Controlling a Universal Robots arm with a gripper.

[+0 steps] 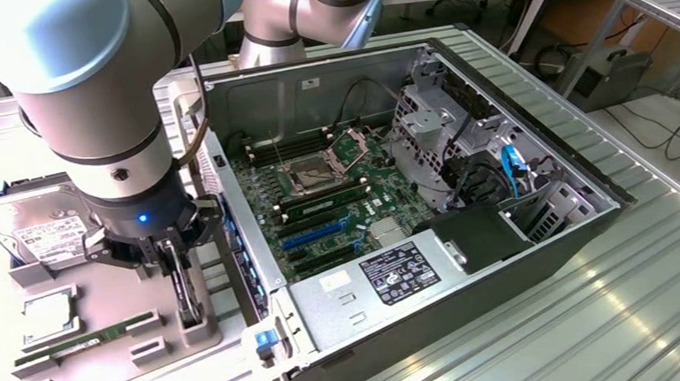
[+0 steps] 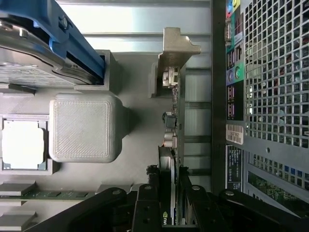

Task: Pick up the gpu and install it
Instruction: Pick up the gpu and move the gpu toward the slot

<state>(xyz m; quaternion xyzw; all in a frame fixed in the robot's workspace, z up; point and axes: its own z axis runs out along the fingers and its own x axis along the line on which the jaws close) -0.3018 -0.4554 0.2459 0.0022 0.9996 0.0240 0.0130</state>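
Exterior: gripper (image 1: 175,270) is down over the grey tray (image 1: 109,289), on the exterior view's left of the case (image 1: 309,77). It's pinching the gpu (image 1: 186,299) from above by its top edge. The card stands on edge in a holder, thin side up. That explains the vertical approach: two flat faces for the fingers to clamp. I can't tell whether it's lifted clear of the holder or seated in it. Case lies on its side, open, with the board (image 1: 329,200) facing up, so its slots are reachable from above. Drive (image 1: 35,234), cpu (image 1: 46,315) and ram stick (image 1: 89,337) sit in their own tray pockets, untouched.

Wrist: I'm looking along the card. Fingers (image 2: 145,205) sit on both faces of the gpu (image 2: 174,140) with no gap I can see, so I read it as a firm pinch. The bracket (image 2: 177,48) end sticks out clear of the fingers. Card runs parallel to the case's rear grille (image 2: 275,72), near it, not touching. Install not done: gpu is at the tray, in the gripper.
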